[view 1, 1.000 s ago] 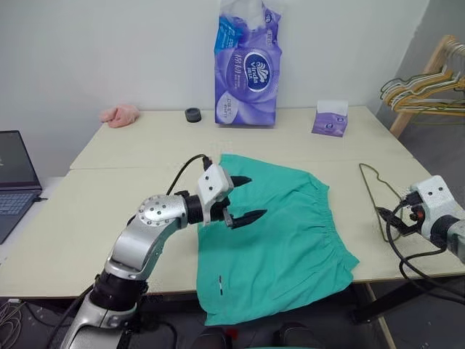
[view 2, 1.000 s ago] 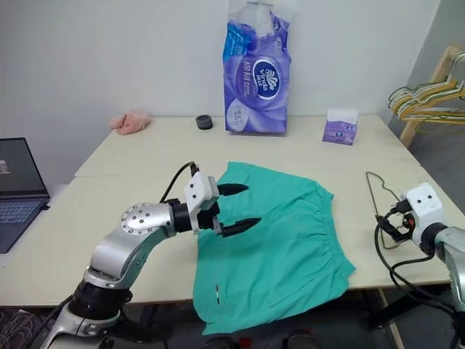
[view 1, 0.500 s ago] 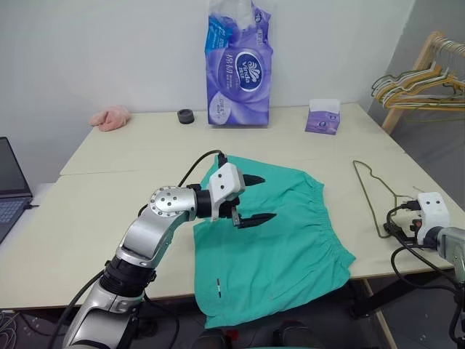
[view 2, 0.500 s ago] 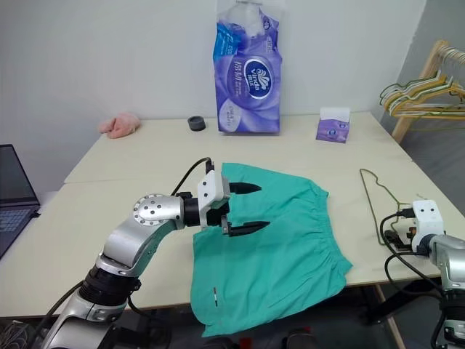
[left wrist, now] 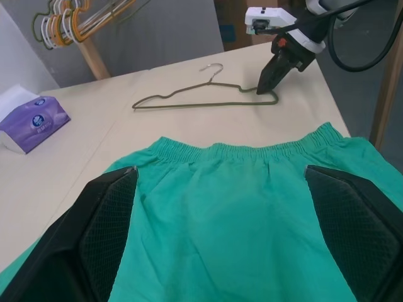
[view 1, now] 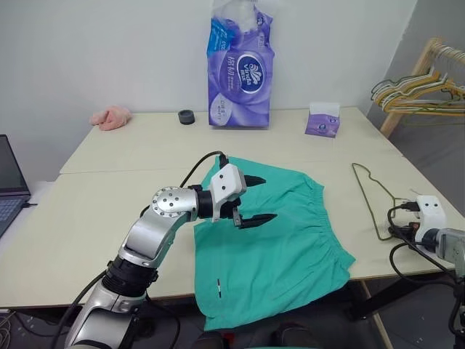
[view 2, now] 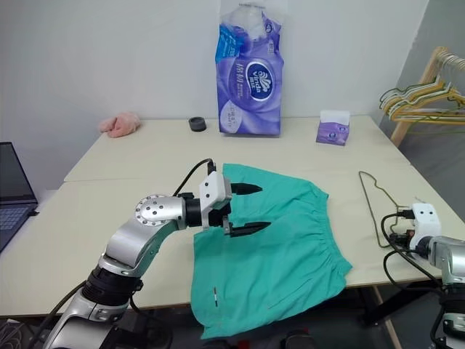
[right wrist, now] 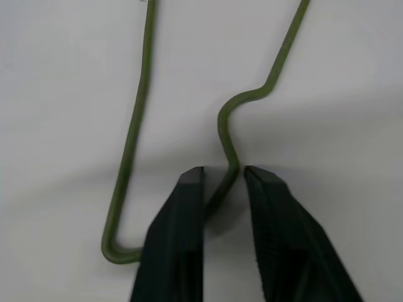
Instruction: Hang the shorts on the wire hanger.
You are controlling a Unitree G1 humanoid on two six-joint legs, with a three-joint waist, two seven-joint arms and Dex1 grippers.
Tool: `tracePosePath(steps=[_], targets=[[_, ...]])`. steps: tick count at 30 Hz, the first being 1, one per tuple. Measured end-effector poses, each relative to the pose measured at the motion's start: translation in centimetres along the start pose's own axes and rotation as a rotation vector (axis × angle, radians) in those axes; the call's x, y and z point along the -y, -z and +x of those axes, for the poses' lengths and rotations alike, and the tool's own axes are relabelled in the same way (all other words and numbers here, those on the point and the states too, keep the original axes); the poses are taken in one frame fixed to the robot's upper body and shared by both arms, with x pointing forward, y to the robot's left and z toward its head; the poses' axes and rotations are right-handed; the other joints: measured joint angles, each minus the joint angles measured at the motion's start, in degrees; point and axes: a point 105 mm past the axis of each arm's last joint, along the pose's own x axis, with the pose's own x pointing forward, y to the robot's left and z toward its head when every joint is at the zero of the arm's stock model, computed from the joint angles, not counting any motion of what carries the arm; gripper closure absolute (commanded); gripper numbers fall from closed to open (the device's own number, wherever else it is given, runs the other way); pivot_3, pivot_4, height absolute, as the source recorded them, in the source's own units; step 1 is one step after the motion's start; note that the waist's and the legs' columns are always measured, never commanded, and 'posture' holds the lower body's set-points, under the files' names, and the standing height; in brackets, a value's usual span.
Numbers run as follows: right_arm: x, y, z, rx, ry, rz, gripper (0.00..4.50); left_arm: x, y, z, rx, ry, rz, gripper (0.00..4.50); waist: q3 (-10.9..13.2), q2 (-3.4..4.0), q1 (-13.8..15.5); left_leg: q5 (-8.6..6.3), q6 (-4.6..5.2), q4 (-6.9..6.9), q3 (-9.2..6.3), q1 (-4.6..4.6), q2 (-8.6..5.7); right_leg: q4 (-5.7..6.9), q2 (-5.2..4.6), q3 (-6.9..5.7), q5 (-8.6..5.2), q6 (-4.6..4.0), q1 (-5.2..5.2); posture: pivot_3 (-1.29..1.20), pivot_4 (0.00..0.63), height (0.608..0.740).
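At the table's right edge, the right gripper (right wrist: 223, 182) is closing on the wire hanger (right wrist: 132, 145); the left gripper (view 1: 258, 198) hovers spread above the shorts (view 1: 290, 240).

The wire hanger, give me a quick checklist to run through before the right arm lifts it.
1. Right gripper closed around the wire hanger: not yet, the wire sits between the fingers.
2. Hanger flat on the table, apart from the shorts: ok.
3. Grip firm enough to lift: not yet.
4. Left gripper open over the shorts: ok.
5. Shorts spread flat, waistband toward the hanger: ok.
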Motion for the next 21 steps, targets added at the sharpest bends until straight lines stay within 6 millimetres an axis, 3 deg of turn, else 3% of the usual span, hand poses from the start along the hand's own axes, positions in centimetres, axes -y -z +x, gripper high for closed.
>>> tracePosePath(steps=[5,9,12,15,18,21], targets=[[-0.1,-0.3,0.4,0.043,0.032,0.030,4.49,-0.3,0.0,0.3,0.016,-0.034,-0.022,0.00,-0.1,-0.19,0.0,-0.03,-0.04,0.04,0.03,0.01,0.08,-0.03,-0.03,0.04,0.02,0.02,0.01,-0.12,0.033,0.740],[0.4,-0.6,0.3,0.079,0.074,0.011,4.49,-3.0,1.2,-0.5,-0.004,-0.177,-0.074,0.00,-0.1,-0.09,0.0,-0.03,-0.04,0.04,0.09,-0.01,0.07,-0.03,-0.04,0.08,0.02,0.05,-0.03,-0.12,0.031,0.740],[-0.1,-1.3,-0.1,0.127,0.103,-0.105,4.49,-5.2,1.9,-1.9,-0.018,-0.280,-0.108,0.00,0.1,0.17,0.0,-0.04,-0.03,0.03,0.13,-0.08,0.05,-0.01,-0.04,0.12,0.02,0.07,-0.14,-0.13,0.027,0.740],[-2.0,-3.5,-1.0,0.231,0.102,-0.303,4.49,-7.7,2.3,-3.1,-0.029,-0.374,-0.130,0.00,0.2,0.41,-0.2,-0.04,-0.04,-0.01,0.15,-0.10,0.06,0.00,-0.02,0.14,0.02,0.08,-0.23,-0.13,0.027,0.740],[-5.3,-6.1,-2.3,0.373,0.072,-0.551,4.49,-10.1,3.0,-4.8,-0.053,-0.450,-0.172,0.00,0.2,0.41,-0.7,-0.06,-0.07,-0.05,0.15,-0.13,0.08,0.02,0.00,0.11,0.01,0.09,-0.30,-0.14,0.028,0.740],[-8.0,-7.0,-3.0,0.471,0.026,-0.720,4.49,-10.1,4.2,-6.4,-0.091,-0.408,-0.243,0.00,0.2,0.41,-1.5,-0.13,-0.15,-0.05,0.13,-0.15,0.10,0.01,0.01,0.10,-0.01,0.11,-0.31,-0.14,0.027,0.740]])
